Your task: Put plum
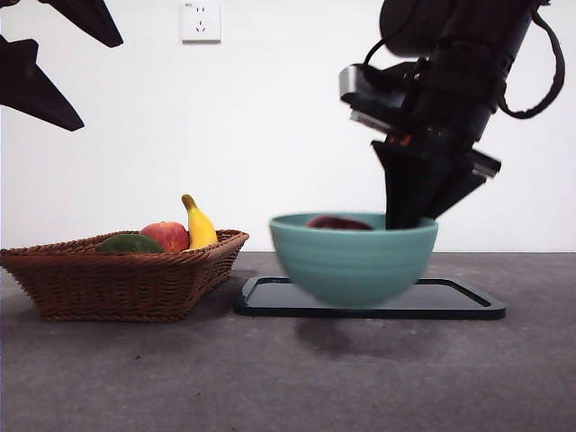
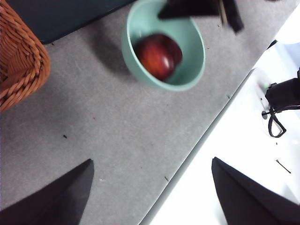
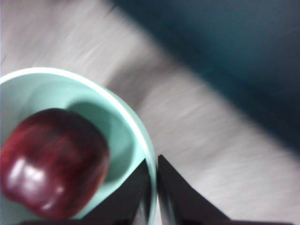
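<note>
Wicker basket [image 1: 117,279] at the frame's left holds a green fruit [image 1: 129,243], an apple [image 1: 166,236] and a banana [image 1: 199,225]. At centre the plum [image 1: 337,222] already lies in the teal bowl [image 1: 353,261], which hangs blurred above the black tray [image 1: 450,301], so lifting the bowl seems to be what is under way. To the right, the right gripper [image 1: 407,216] has its jaws clenched on the bowl's rim. The left gripper [image 2: 152,192] waits with jaws released, well apart. Grey desk [image 1: 270,378], white wall [image 1: 270,117], one socket [image 1: 201,20] high up.
</note>
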`<state>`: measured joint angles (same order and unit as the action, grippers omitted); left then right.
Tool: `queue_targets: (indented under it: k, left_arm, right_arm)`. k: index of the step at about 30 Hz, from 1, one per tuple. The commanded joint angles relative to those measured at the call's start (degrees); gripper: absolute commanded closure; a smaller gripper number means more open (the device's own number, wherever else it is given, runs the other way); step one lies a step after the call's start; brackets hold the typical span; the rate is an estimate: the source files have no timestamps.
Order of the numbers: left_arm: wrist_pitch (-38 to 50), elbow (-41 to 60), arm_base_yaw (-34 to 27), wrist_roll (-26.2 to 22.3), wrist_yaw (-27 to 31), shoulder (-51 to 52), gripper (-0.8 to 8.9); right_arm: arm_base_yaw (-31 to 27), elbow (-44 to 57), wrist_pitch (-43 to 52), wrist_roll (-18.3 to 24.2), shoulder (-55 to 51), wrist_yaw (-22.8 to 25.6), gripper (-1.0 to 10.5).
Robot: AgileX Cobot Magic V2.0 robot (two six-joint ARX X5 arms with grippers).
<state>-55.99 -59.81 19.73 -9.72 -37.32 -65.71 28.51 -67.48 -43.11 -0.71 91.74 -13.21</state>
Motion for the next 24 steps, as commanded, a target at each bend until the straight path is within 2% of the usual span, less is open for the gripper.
queue_targets:
  k: [1,12,24]
  left_arm:
    - [0.3,-0.2,0.2,0.0,-0.2,-0.4,4.11]
    - [0.3,-0.2,0.2,0.0,-0.2,-0.4,4.11]
    - [0.3,-0.2,0.2,-0.1,-0.2,-0.4,4.11]
  right_arm:
    - [-1.7,-3.4,0.2,-0.8,0.5,0.0,9.4]
    - [-9.5,-16.8,-2.9,-0.5,7.1,0.1,9.4]
    - [-11.1,-26.0,-3.4,-0.6,19.0,0.0,9.4]
